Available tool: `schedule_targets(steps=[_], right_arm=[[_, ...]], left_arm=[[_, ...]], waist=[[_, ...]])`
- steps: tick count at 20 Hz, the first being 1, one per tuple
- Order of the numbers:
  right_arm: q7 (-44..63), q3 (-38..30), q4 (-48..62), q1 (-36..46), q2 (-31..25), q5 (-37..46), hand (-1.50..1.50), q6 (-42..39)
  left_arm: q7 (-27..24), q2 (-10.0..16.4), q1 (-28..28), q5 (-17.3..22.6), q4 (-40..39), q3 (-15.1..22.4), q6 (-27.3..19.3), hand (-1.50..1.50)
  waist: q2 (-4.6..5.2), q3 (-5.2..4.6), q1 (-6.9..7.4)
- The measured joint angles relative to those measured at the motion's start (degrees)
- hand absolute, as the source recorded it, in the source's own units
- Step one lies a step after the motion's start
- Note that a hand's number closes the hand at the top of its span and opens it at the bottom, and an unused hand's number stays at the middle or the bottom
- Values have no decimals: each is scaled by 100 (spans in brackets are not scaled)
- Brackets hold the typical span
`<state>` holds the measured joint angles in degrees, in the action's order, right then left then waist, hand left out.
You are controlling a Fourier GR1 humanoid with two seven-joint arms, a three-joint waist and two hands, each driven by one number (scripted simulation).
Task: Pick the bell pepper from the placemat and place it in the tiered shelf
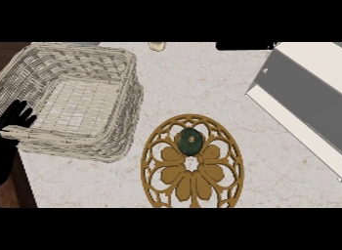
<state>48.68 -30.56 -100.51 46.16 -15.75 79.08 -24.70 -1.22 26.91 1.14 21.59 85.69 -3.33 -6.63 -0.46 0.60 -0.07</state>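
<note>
A bell pepper [190,141] is sitting on the openwork placemat [211,172] near the counter's [203,83] front edge, well apart from the tiered shelf [311,93] at the right edge. The left hand [10,126] is resting at the left edge, fingers straight, empty. A glancing touch could roll the pepper away.
</note>
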Motion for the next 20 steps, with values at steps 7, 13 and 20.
schedule_targets(steps=[7, 13, 20], right_arm=[[-385, -143, 468, -351, -267, -186, -150, 322], [-611, -420, 561, -344, -258, -621, -150, 876], [-373, -872, 134, -88, 17, -1355, -150, 1108]], left_arm=[[47, 28, -46, -4, 51, 17, 10, 0], [-79, -21, -54, -26, 10, -4, -34, 0], [-199, 0, 56, 85, -12, -46, 86, 0]], waist=[[-5, -1, 13], [-19, 6, 10], [-38, -4, -40]])
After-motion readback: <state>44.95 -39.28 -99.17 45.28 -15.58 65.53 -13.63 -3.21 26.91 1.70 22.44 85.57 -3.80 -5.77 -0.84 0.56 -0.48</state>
